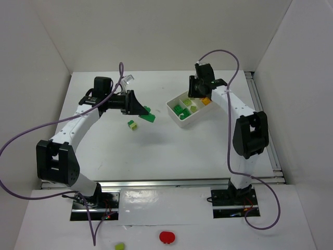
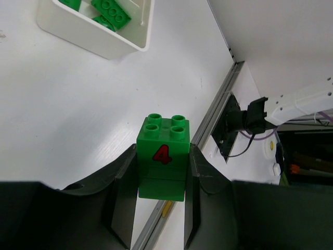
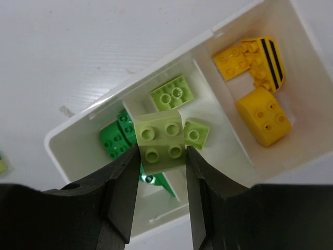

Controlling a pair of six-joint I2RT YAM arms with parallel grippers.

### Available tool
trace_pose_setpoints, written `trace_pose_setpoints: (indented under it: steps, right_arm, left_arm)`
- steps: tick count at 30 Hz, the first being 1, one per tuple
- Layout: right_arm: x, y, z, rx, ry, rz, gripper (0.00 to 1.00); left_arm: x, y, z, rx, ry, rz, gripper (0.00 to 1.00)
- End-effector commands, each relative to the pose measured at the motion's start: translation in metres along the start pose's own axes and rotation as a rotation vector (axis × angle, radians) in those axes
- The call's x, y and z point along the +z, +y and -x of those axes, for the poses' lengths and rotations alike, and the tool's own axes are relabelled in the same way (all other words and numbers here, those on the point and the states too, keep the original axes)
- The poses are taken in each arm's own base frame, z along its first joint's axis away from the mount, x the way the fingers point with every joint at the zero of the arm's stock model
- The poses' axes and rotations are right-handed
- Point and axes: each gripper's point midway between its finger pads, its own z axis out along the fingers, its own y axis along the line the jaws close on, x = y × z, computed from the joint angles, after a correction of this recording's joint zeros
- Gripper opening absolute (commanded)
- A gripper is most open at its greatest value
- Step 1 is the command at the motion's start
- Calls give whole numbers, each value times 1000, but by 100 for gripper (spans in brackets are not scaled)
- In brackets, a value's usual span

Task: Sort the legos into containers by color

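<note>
Right end effector (image 3: 161,152) is clamped on a pale lime brick (image 3: 159,138) over the middle compartment (image 3: 214,117) of the tray (image 1: 176,115), near the worktop's far right corner. The next move is to open and drop it beside 2 lime ones. Left end effector (image 2: 162,177) grips a dark green brick (image 2: 162,148), due for the green compartment.

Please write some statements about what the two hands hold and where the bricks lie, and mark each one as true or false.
1. The left hand holds a dark green brick with a red 4 on it. True.
2. The right hand is empty. False: it holds a pale green brick over the tray.
3. The yellow bricks lie in an end compartment of the tray. True.
4. No brick lies loose on the table. False: a loose pale brick lies on the table near the left hand.
</note>
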Motion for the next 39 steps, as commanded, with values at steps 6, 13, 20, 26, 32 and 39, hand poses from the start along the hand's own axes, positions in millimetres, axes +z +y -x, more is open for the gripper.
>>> trace_pose_setpoints:
  steps: [6,13,20,26,32,39]
  right_arm:
    - [26,-18,7,-13,-2,-87,50]
    - [23,-7,0,-45,19,-85,77]
    - [-54,59,31,-97,-162,266,49]
    - [-128,148,-3,-251,-46,907,75]
    - [-156,179,-12,-299,-21,1155,81]
    - [-168,212,-21,-370,49,1256,81]
  left_arm:
    - [1,-3,28,-6,-60,16,0]
    - [2,-1,27,-11,-56,17,0]
    - [-5,-16,33,21,-54,-35,0]
    - [-7,-32,34,56,-35,-168,0]
    - [-7,-38,25,84,1,-259,0]
    - [-7,-40,24,100,-7,-272,0]
